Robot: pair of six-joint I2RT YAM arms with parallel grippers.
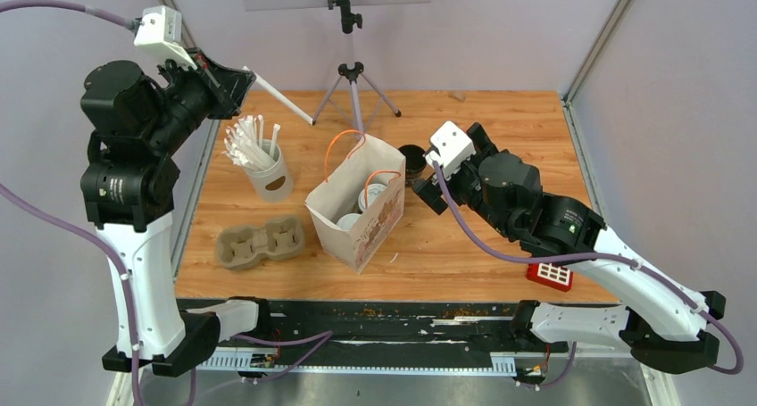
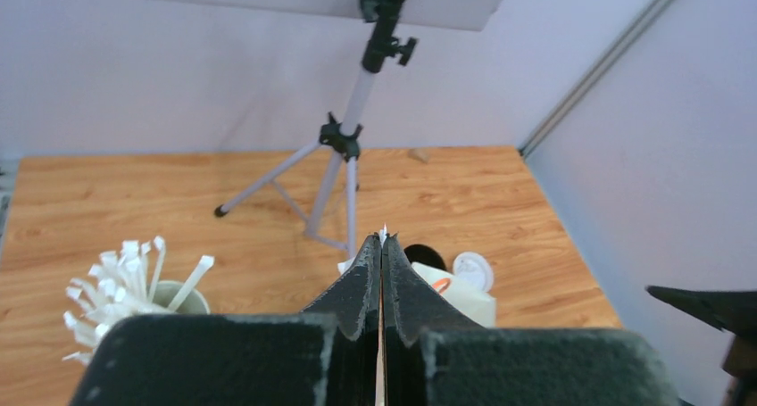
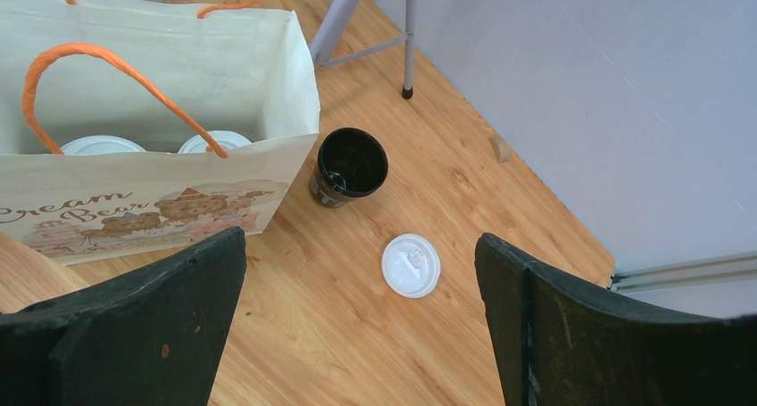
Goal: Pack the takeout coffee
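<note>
Two takeout coffee cups with white lids [image 1: 372,194] [image 3: 100,145] stand inside the open paper bag [image 1: 357,236] [image 3: 178,76]. A third black cup [image 1: 412,161] [image 3: 350,163] stands lidless on the table just right of the bag, and its white lid [image 3: 411,265] [image 2: 472,269] lies flat beside it. My right gripper [image 1: 427,185] [image 3: 361,238] hovers open above that lid and cup, holding nothing. My left gripper [image 1: 239,78] [image 2: 382,245] is raised high at the back left, shut on a white straw [image 1: 284,99] that sticks out toward the table's middle.
A white cup of straws [image 1: 263,167] [image 2: 134,290] stands left of the bag, with a brown pulp carrier tray [image 1: 259,243] in front of it. A tripod [image 1: 354,85] stands at the back centre. A red block [image 1: 549,275] lies near the front right edge.
</note>
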